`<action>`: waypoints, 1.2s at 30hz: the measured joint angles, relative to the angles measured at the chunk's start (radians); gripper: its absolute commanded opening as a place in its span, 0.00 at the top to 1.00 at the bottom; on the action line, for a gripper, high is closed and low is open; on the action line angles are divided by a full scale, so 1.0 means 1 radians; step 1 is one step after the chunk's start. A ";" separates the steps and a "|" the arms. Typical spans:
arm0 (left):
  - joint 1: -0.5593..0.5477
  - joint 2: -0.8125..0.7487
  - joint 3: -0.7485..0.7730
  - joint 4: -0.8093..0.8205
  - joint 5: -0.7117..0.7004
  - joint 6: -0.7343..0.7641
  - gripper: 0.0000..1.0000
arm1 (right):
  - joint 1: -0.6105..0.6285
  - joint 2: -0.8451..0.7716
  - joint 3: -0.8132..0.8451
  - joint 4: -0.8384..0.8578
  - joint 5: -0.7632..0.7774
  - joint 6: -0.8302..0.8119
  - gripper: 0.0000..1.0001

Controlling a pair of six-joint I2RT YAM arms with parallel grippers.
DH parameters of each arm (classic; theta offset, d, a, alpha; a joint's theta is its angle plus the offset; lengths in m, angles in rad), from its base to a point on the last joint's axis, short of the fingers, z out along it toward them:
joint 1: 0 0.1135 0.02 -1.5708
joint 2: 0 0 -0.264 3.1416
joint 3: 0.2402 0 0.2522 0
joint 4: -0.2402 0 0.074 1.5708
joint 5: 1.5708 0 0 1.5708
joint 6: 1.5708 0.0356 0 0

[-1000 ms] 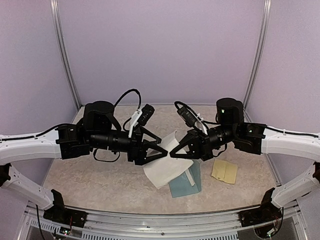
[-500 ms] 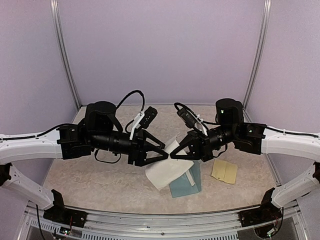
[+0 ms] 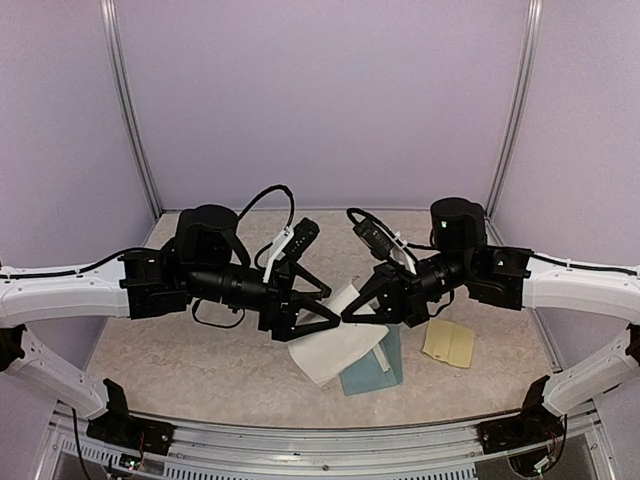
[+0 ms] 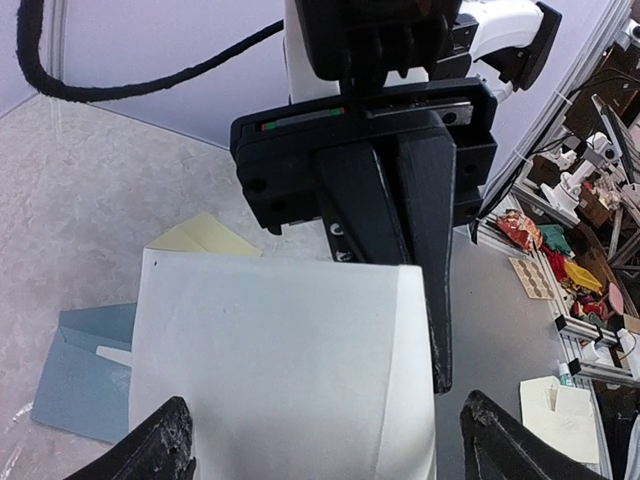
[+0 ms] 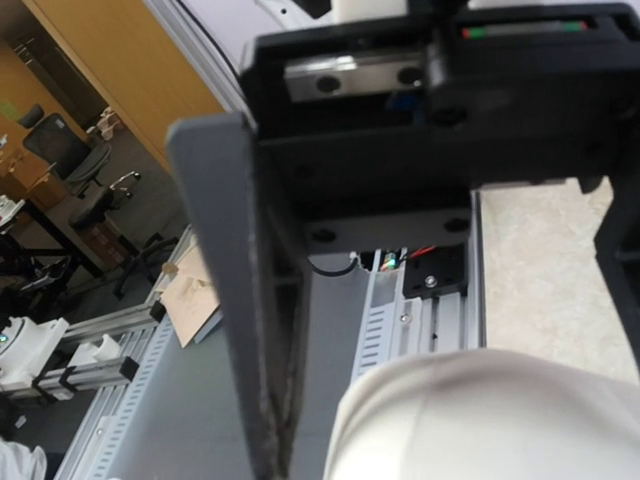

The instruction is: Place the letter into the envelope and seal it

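Seen from above, the left gripper [image 3: 333,309] has its jaws spread wide around the left edge of the white letter [image 3: 333,348]. The sheet is raised and curled, and the right gripper [image 3: 347,314] pinches its upper corner with fingers closed together. The teal envelope [image 3: 380,370] lies flat on the table [image 3: 200,360] beneath and just right of the letter, apart from both grippers, with the yellow-tan sticker sheet [image 3: 449,342] farther right. The left wrist view shows the letter filling the gap between the left fingertips [image 4: 155,448], while the right wrist view gives the left gripper's spread fingers and a curl of paper.
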 measured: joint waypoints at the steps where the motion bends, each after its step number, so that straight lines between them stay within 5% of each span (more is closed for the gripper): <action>1: 0.000 0.000 0.000 -0.002 0.003 0.000 0.22 | 0.000 0.000 0.000 0.000 -0.003 -0.001 1.00; 15: -0.001 0.010 0.000 -0.014 0.064 0.000 0.78 | 0.000 -0.006 0.000 -0.008 0.017 -0.012 1.00; 23: -0.002 0.007 0.000 -0.035 0.053 0.006 0.71 | 0.000 -0.006 0.020 -0.060 0.077 -0.029 1.00; 30: -0.001 -0.005 0.000 -0.059 0.036 0.006 0.86 | 0.000 -0.010 0.050 -0.112 0.134 -0.045 1.00; 36: -0.001 -0.016 -0.003 -0.064 0.032 0.005 0.81 | 0.000 -0.011 0.058 -0.136 0.154 -0.055 1.00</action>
